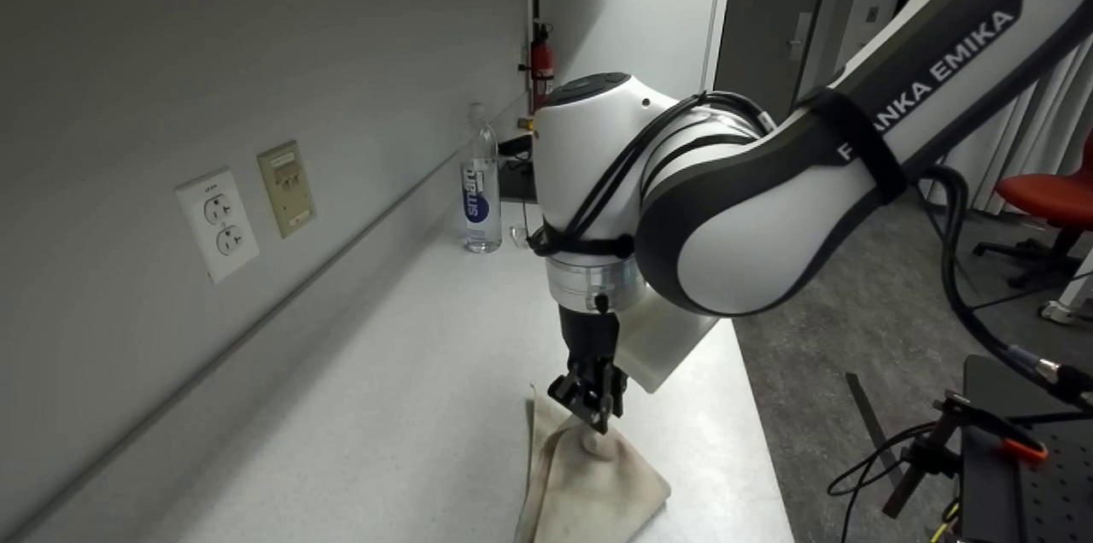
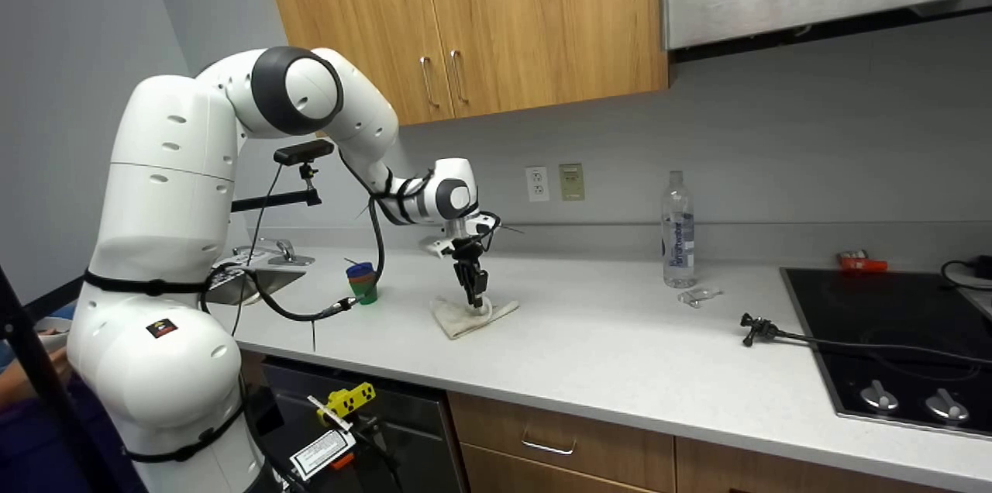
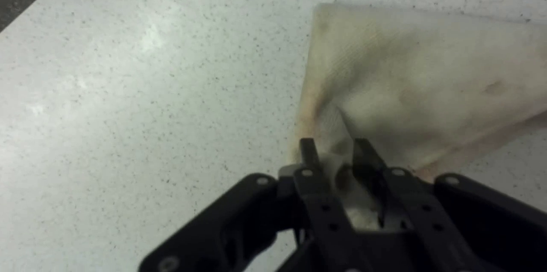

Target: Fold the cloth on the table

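the black two-finger gripper (image 3: 334, 143) looks nearly closed, pinching a bunched bit of the soft off-white, brown-smudged cloth (image 3: 440, 79) near its edge. in the wrist view most lies toward two o'clock on the speckled white countertop (image 3: 171, 92), so the fold likely goes that way.

White arm (image 1: 751, 227) with dark-grey bands (image 2: 271, 90), black cables (image 1: 955, 253), part-covered FRANKA EMIKA lettering (image 1: 931, 82), pale screws (image 3: 398, 172) on a black gripper (image 3: 334, 146)

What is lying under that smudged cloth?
The cloth lies on the white countertop, which shows around it in an exterior view. Nothing is seen poking out; whatever the cloth itself covers cannot be seen.
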Robot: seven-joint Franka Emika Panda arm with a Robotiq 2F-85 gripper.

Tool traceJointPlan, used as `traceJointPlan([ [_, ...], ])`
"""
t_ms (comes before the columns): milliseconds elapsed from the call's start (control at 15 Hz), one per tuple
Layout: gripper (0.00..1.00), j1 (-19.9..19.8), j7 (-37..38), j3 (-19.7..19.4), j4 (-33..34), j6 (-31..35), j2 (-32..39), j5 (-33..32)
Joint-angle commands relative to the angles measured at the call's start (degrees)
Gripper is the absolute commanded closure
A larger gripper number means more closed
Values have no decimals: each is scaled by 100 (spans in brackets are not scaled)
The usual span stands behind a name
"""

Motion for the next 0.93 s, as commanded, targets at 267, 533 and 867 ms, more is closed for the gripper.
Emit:
traceJointPlan([
  [267, 10, 260, 278, -214, -13, 593, -26, -265],
  [533, 0, 419, 539, -325, -204, 736, -178, -528],
  [867, 0, 340, 94, 68, -637, 448, -719, -264],
])
